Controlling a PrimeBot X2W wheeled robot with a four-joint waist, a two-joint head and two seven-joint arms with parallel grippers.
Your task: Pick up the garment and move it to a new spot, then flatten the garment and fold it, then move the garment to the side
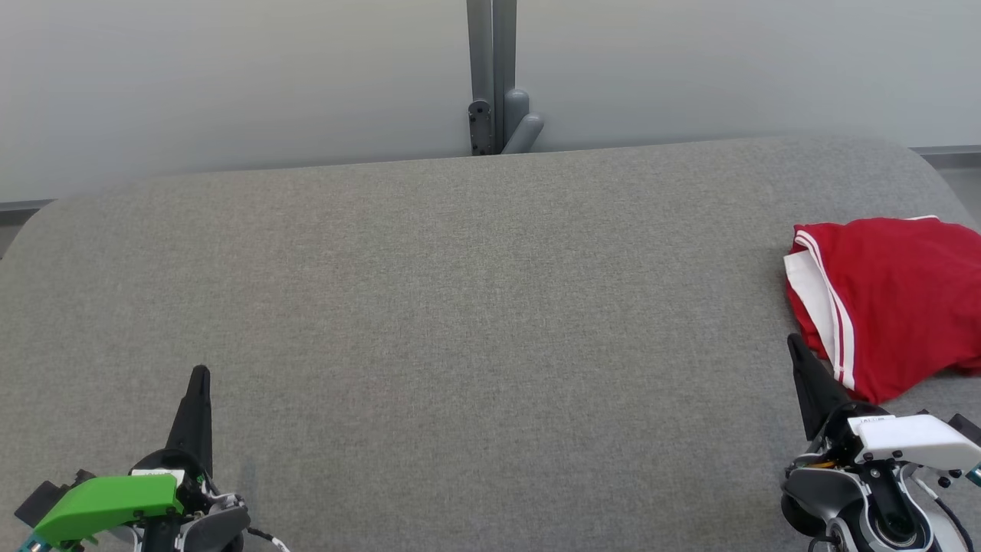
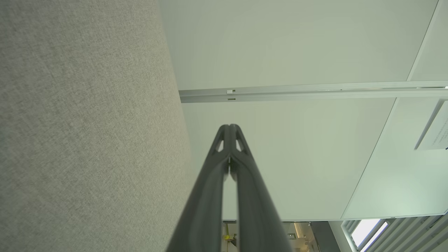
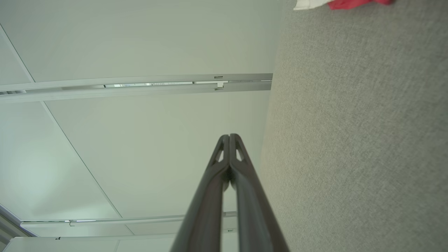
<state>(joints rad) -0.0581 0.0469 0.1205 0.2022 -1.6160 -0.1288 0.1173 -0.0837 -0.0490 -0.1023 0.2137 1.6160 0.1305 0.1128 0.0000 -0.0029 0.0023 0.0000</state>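
Resting low at the near edge of the grey fabric-covered counter [image 1: 460,307], both my arms point their fingers toward the far side. My left gripper [image 1: 199,377] sits at the near left under its green housing. Its two dark fingers are pressed together along their length and hold nothing; in the left wrist view the left gripper [image 2: 229,126] shows its tips meeting against the pale wall. My right gripper [image 1: 794,343] sits at the near right under a white housing, and it too is closed tight on nothing, the tips meeting in the right wrist view [image 3: 229,136].

The red garment [image 1: 893,299] lies bunched at the far right of the counter, with white stripes and a white panel along its left edge. Its right part runs past the frame. My right fingertips stand just beside its near left corner; I cannot tell whether they touch it. In the right wrist view a sliver of the garment [image 3: 350,3] shows at the top edge. Beyond the counter stands a pale wall [image 1: 230,77] with a grey post [image 1: 490,69] at the middle.
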